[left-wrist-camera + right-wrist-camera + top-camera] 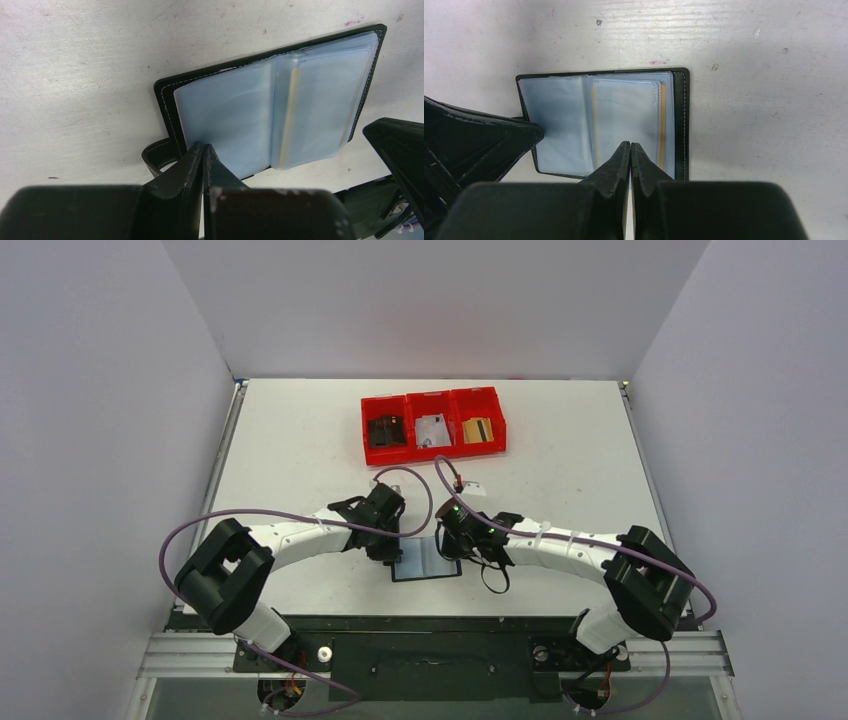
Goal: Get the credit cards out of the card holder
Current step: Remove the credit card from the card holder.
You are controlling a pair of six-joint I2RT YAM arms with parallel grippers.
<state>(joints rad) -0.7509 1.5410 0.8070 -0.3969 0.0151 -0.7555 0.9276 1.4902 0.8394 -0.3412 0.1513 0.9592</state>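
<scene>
Here the card holder (426, 562) lies open and flat on the table (300, 440), with its inside facing up. It is at the near edge, in the middle, between the two arms. Its long axis runs left to right, and its fold runs from near to far. A short black strap (156, 156) sticks out from its left side.

The left end effector (202, 150) is fully closed, the two fingers pressed together. Its tips meet at the near edge of the left clear page, close to the strap. I cannot tell whether a sheet of plastic is caught between them. The right end effector (630, 147) is also fully closed. Its tips point at the near edge of the right page and sit over the clear sleeves (624, 115). I cannot tell whether it touches them, and it holds nothing that I can see.

There is one card holder. Gold edges (663, 125) show through the sleeves of its right half, but I cannot count the cards there.

Far on the table there are three red bins (432, 454) in one row. Each has things in it: dark ones (387, 430) on the left, white-grey ones (432, 430) in the middle and gold and dark ones on the right.
</scene>
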